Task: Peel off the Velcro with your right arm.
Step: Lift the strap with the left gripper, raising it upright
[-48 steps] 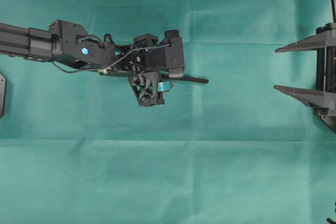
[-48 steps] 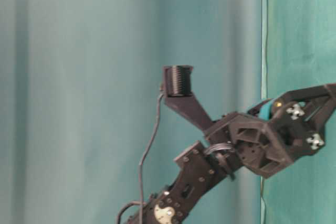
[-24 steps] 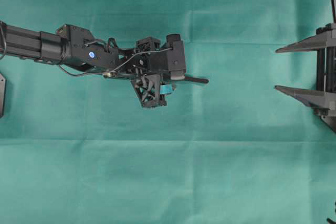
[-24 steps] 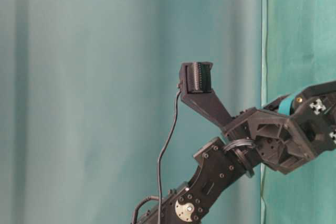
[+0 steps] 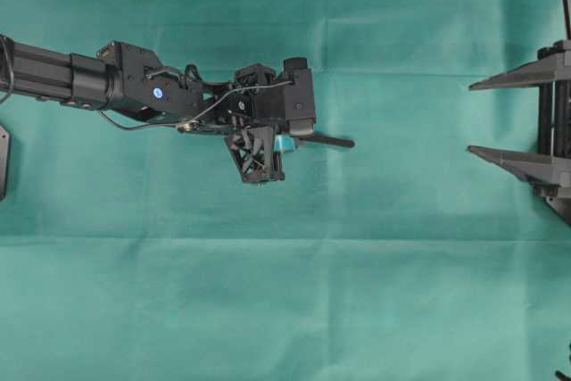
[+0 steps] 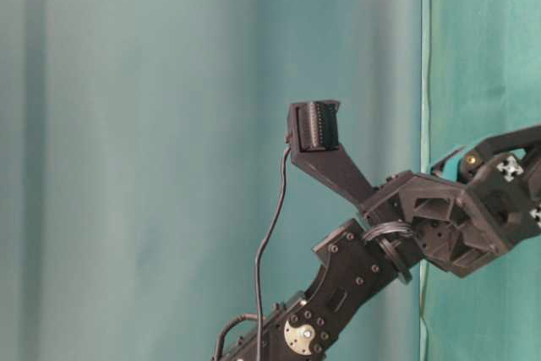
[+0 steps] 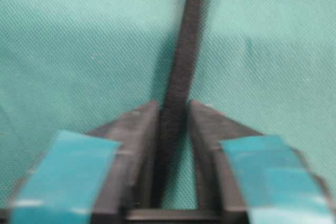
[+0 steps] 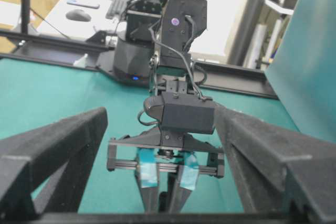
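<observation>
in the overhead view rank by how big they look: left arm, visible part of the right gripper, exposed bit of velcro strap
1. left arm, spanning from the left edge to mid-table.
2. right gripper, only partly in frame at the right edge.
3. Velcro, just a thin sliver past the left gripper.

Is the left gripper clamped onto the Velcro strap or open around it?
Closed on it. In the left wrist view the left gripper has both fingers pressing against the Velcro, which sticks out ahead.
</observation>
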You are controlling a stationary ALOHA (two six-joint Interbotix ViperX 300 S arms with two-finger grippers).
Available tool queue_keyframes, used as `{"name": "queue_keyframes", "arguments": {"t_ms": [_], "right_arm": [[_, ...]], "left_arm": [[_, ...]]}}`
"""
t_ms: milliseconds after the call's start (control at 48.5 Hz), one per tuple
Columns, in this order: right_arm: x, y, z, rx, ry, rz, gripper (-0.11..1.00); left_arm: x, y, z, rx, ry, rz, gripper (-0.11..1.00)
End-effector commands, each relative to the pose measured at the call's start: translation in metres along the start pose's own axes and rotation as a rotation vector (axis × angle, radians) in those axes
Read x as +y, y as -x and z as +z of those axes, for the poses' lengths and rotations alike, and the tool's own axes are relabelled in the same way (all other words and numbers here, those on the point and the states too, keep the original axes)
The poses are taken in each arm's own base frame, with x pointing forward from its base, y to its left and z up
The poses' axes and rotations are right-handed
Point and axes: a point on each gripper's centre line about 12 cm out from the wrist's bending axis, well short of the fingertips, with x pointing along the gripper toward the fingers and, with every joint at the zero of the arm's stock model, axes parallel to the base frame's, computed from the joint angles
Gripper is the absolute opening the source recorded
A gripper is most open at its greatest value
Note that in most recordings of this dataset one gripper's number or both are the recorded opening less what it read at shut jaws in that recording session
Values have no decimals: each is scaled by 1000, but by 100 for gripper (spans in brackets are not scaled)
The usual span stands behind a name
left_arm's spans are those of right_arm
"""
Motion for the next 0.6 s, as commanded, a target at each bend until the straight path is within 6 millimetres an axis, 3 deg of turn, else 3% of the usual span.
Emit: {"name": "queue_keyframes", "arguments": {"t_ms": [0,124,577], "right_arm": [[0,-2,5,-17,-2,1,67],[0,-2,5,-17,-2,1,67],[0,-4,16,-52,13,4,67]], "left_arm": [[3,15,17,-43,5,5,12],[3,24,22,-47,6,4,10],[-2,84,57,-144,17,-4,10]]}}
